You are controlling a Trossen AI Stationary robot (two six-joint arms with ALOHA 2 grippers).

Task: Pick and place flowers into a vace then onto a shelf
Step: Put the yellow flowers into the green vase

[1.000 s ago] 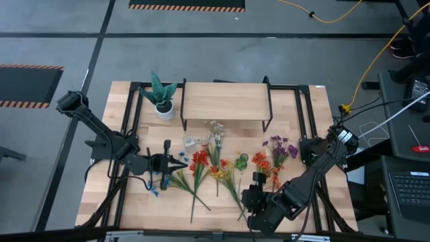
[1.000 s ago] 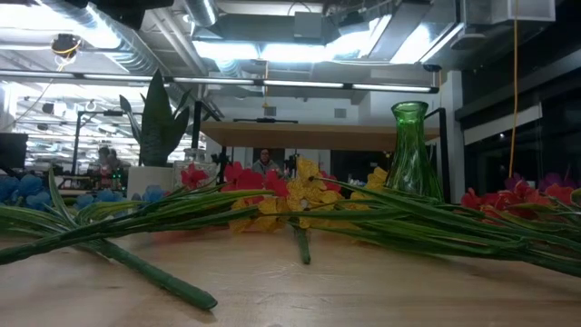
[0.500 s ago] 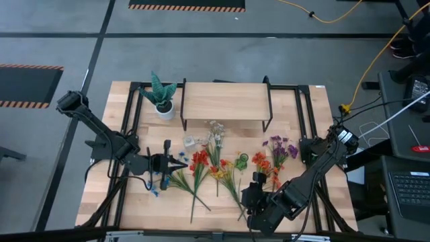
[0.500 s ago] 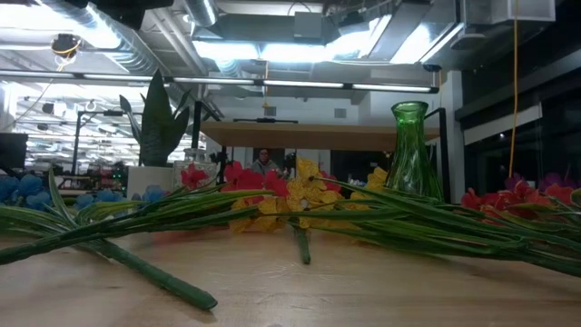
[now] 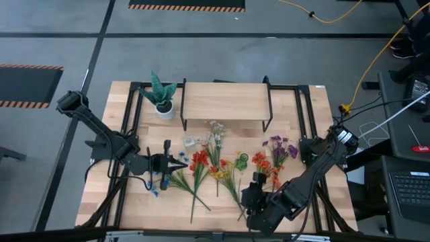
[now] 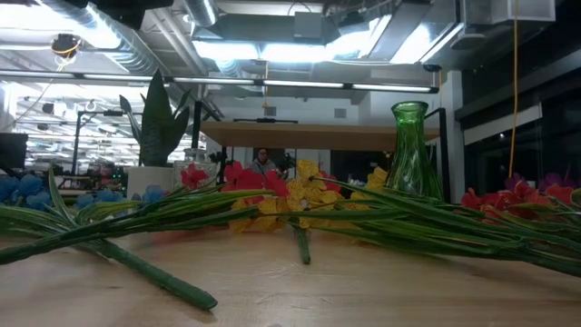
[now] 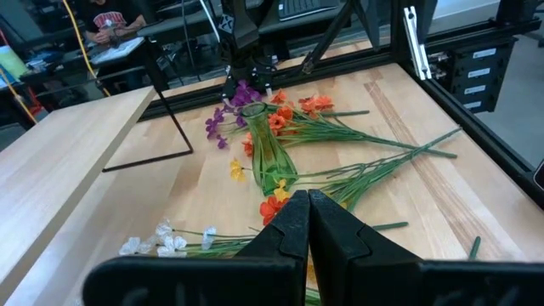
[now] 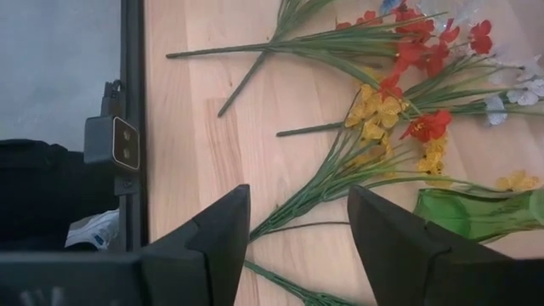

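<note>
Here, thin green-stalked flowers [image 5: 215, 171] sprawl beside a glossy glass vase [image 6: 410, 150].

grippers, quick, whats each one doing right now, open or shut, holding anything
Left gripper: shut, holding nothing.
Right gripper: open, empty, above the flowers.

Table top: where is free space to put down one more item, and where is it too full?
The shelf top is bare. The table is free along its near left edge and between the potted plant and the left hand. Flowers and the green vase crowd the middle.
</note>
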